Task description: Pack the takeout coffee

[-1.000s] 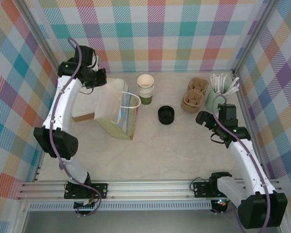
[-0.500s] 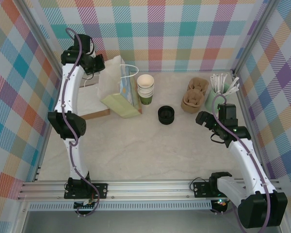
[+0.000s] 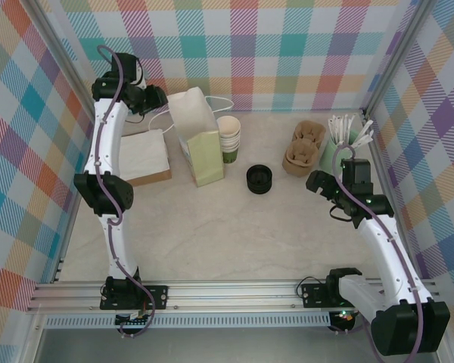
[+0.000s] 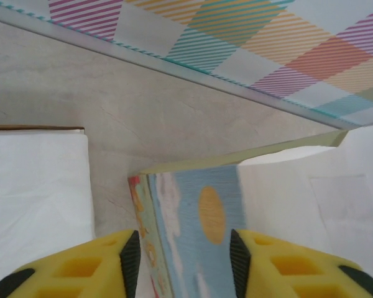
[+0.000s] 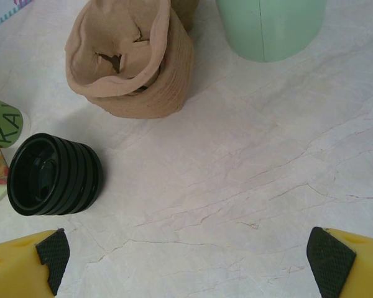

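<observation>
Up close, bag (image 4: 202, 217) beyond left fingers (image 4: 130, 261)

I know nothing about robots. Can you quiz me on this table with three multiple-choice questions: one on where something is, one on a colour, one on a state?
1. Where does the paper bag stand?
A) between the white napkins and the stack of cups
B) on the napkins
C) flat at the far right

2. What colour is the cup holding the white sticks?
A) red
B) black
C) pale green

3. How is the right hand?
A) clamped on a lid
B) wide open, empty
C) gripping the bag

Answers: 1 A, it rises between them; 2 C, its wall is mint; 3 B, its fingertips sit far apart, nothing between.
</observation>
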### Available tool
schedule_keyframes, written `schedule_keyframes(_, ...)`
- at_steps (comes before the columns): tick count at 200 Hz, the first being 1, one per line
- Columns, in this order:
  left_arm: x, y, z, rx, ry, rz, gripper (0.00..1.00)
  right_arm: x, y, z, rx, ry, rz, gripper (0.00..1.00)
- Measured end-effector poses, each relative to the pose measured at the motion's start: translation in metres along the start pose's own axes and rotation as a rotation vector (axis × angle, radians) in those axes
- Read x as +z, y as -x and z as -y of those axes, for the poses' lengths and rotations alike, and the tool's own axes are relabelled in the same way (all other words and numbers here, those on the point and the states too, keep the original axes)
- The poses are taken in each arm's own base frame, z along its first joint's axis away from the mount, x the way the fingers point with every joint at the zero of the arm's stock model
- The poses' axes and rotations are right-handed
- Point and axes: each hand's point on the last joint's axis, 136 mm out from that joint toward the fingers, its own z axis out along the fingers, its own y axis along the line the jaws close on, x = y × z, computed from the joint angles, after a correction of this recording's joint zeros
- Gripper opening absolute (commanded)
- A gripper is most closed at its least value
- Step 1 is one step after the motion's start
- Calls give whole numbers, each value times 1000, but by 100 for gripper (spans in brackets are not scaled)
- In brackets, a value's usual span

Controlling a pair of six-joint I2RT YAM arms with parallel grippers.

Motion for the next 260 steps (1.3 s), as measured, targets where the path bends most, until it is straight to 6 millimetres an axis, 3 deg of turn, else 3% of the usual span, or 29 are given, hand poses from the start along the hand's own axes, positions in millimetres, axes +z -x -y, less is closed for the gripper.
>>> schedule_keyframes(29, -20, 5, 5, 1, -31, 26, 60, -7, 6, -6, 2, 17, 3, 100)
schedule_keyframes(74, -95, -8, 24, 27, -95, 98, 71, -13, 17, -29, 14, 80, -28, 96)
schedule_keyframes(99, -137, -27, 32, 38, -147, 154, 76, -14, 23, -46, 23, 120, -60, 92)
schedule_keyframes(126, -159, -65, 32, 16, -217, 176, 82, -8, 25, -71, 19, 156, -115, 89)
schedule_keyframes(153, -158, -111, 25, -38, -285, 150, 87, 5, 28, -100, -6, 179, -166, 85)
schedule_keyframes(200, -131, -180, 11, -156, -373, 66, 95, 39, 40, -158, -47, 215, -222, 81)
schedule_keyframes(260, -96, -234, -2, -265, -405, -9, 99, 93, 63, -235, -87, 273, -247, 76)
